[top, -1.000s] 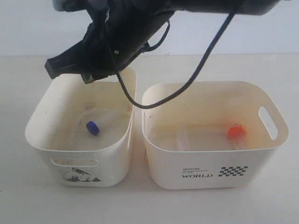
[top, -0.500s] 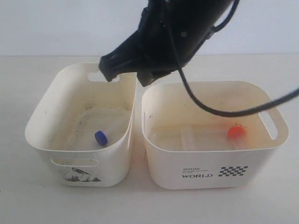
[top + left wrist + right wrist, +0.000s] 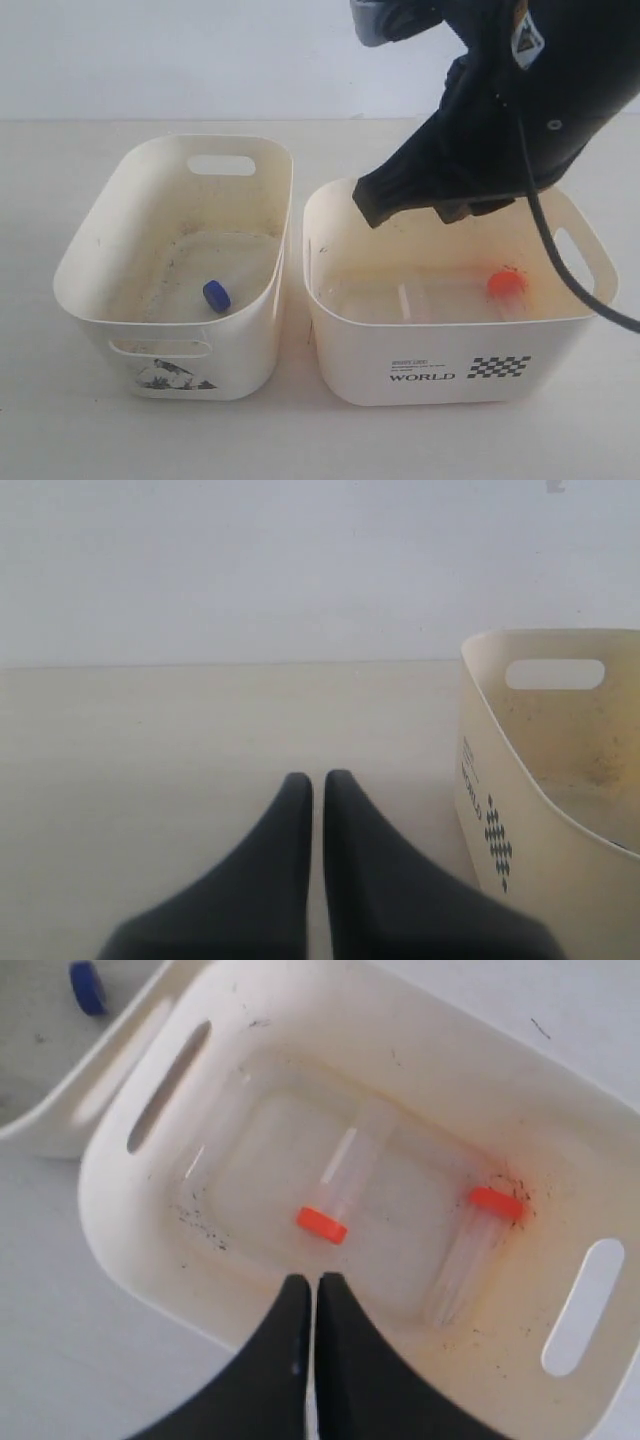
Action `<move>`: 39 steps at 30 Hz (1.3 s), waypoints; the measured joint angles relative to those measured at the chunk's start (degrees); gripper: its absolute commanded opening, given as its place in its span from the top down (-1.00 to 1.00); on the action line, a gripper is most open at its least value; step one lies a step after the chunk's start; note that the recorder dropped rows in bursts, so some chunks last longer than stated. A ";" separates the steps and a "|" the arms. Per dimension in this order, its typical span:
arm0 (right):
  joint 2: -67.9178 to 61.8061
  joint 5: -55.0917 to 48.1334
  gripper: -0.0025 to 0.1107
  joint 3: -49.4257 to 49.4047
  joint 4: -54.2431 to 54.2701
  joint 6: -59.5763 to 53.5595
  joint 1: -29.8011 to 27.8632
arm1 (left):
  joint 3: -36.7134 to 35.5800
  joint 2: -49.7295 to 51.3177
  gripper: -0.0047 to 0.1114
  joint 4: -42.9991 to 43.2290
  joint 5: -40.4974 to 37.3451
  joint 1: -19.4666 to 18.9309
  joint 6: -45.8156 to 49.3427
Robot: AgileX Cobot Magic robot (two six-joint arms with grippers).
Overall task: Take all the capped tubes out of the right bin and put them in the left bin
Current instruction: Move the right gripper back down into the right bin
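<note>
right pincer (image 3: pixel 305 1282) closed, empty | above right bin (image 3: pixel 450 345) | two capped tubes (image 3: pixel 338 1192) inside

You are looking at the left bin (image 3: pixel 100 250) and right bin (image 3: pixel 350 350), smooth cream plastic, clear plastic capped tubes (image 3: pixel 342 1182), matt black fingers (image 3: pixel 280 1360).

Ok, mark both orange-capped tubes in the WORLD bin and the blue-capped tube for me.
Central orange-capped tube (image 3: pixel 342 1182): right wrist view, clear body mid-length.
Outer orange-capped tube (image 3: pixel 467 1257): right wrist view, clear body mid-length.
Blue-capped tube (image 3: pixel 216 294): exterior view, its blue cap.
</note>
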State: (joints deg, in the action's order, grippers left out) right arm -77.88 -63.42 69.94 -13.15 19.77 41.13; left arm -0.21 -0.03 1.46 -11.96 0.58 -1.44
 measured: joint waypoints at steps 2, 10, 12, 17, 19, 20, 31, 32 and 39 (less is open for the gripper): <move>0.00 -1.15 0.93 0.00 0.00 0.02 0.00 | 0.00 0.00 0.84 0.00 0.00 0.00 0.00; 0.00 1.67 0.93 0.00 0.00 0.19 0.00 | 0.00 0.00 0.84 0.00 0.00 0.00 0.00; 0.00 2.96 0.93 0.00 0.00 0.19 0.00 | 0.00 0.00 0.84 0.00 0.00 0.00 0.00; 0.00 7.10 0.93 0.00 -1.60 0.44 0.00 | 0.00 0.00 0.84 0.00 0.00 0.00 0.00; 0.00 8.63 0.93 0.00 -3.12 3.25 0.00 | 0.00 0.00 0.84 0.00 0.00 0.00 0.00; 0.00 8.75 0.93 0.00 -3.45 4.69 0.00 | 0.00 0.00 0.84 0.00 0.00 0.00 0.00; -3.07 5.52 0.94 -3.72 -5.26 18.12 -2.46 | 0.00 0.00 0.84 0.00 0.00 0.00 0.00; -3.56 5.79 0.94 -3.82 -4.69 18.37 -3.07 | 0.00 0.00 0.84 0.00 0.00 0.00 0.00; -7.05 8.75 0.94 -3.96 3.09 17.02 -8.09 | 0.00 0.00 0.84 0.00 0.00 0.00 0.00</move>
State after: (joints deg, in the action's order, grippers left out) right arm -84.93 -54.67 65.98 -10.06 36.80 33.04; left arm -0.21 -0.03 1.46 -11.96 0.58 -1.44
